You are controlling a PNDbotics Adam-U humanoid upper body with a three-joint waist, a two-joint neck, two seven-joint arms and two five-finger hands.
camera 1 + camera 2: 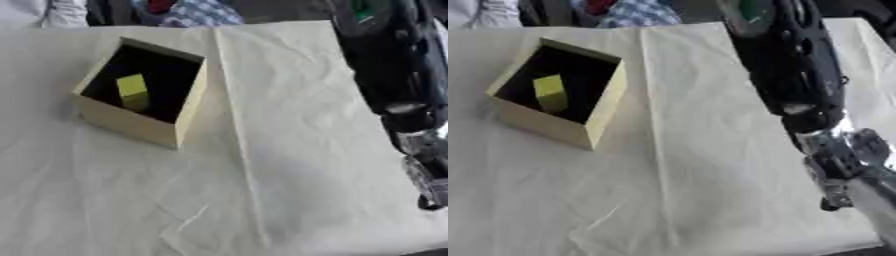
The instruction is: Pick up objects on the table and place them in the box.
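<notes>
We can read no text, label, brand, number or sign anywhere in either view. The walls of the cardboard box [131, 122] are plain as far as we can see, and so is the yellow block [133, 91] inside it. The white cloth [306, 165] over the surface carries no print.

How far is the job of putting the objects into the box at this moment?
Done: a yellow-green block lies inside the box. In hand: nothing that I can see; the right arm hangs over the table's right side, and its hand is too blurred to judge. Left: no other object shows on the white cloth, so the job looks finished.
</notes>
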